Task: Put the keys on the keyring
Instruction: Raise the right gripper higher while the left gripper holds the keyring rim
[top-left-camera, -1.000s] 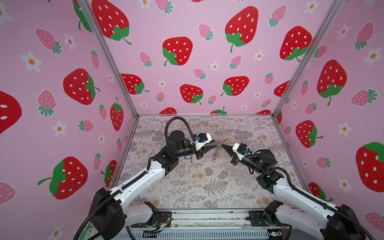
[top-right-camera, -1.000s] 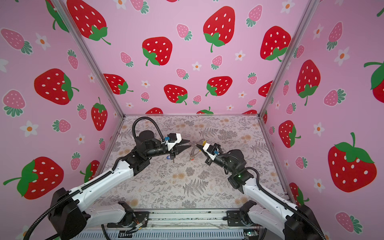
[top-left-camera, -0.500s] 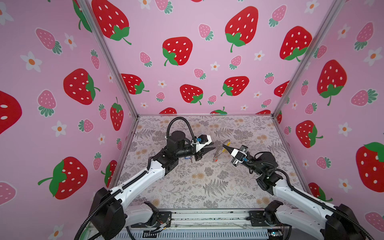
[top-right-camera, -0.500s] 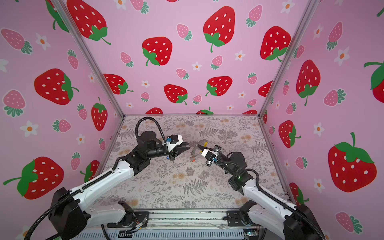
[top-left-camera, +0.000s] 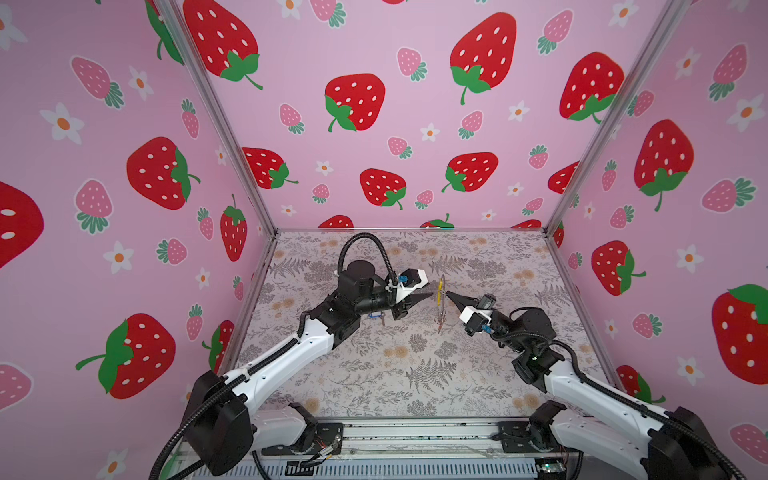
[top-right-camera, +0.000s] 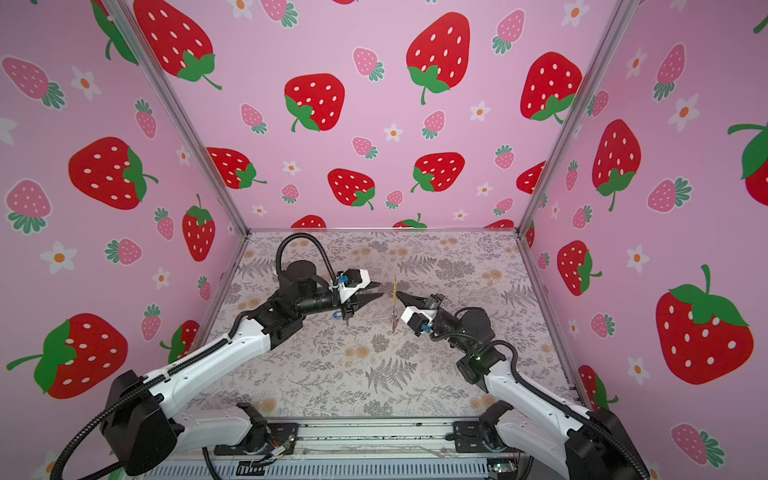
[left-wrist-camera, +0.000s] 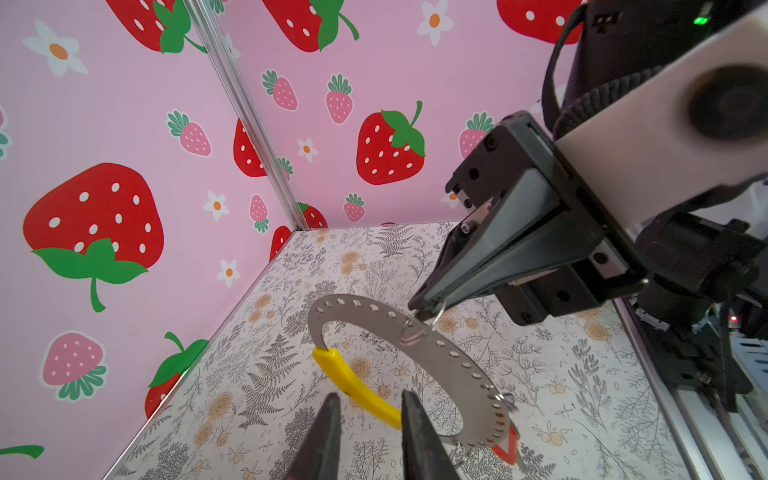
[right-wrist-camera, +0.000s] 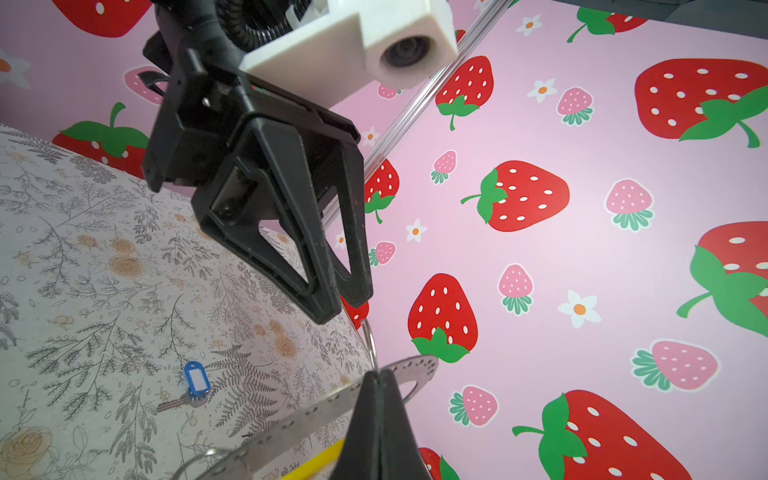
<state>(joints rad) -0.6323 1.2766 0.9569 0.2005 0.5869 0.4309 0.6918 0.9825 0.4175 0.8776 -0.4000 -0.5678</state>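
Observation:
The keyring (left-wrist-camera: 453, 357), a grey perforated hoop with a yellow section (left-wrist-camera: 353, 384), hangs in the air, edge-on in both top views (top-left-camera: 440, 291) (top-right-camera: 395, 291). My right gripper (right-wrist-camera: 376, 374) is shut on a small wire ring threaded through the hoop's rim. A key with a red tag (left-wrist-camera: 509, 451) dangles from the hoop's low end. My left gripper (left-wrist-camera: 368, 401) stands open just left of the hoop, its fingers apart and holding nothing, with the yellow section beyond them. The blue-tagged key (right-wrist-camera: 195, 380) lies on the table under the left wrist (top-left-camera: 376, 316).
The floral table (top-left-camera: 415, 374) is boxed in by strawberry-print walls on three sides, with metal corner posts (top-left-camera: 249, 174). A rail (top-left-camera: 415, 436) runs along the front edge where both arm bases stand.
The right wrist has rolled, turning the hoop edge-on to the top views, and the red-tagged key now hangs lower. The left gripper has dipped slightly and stays beside the hoop.

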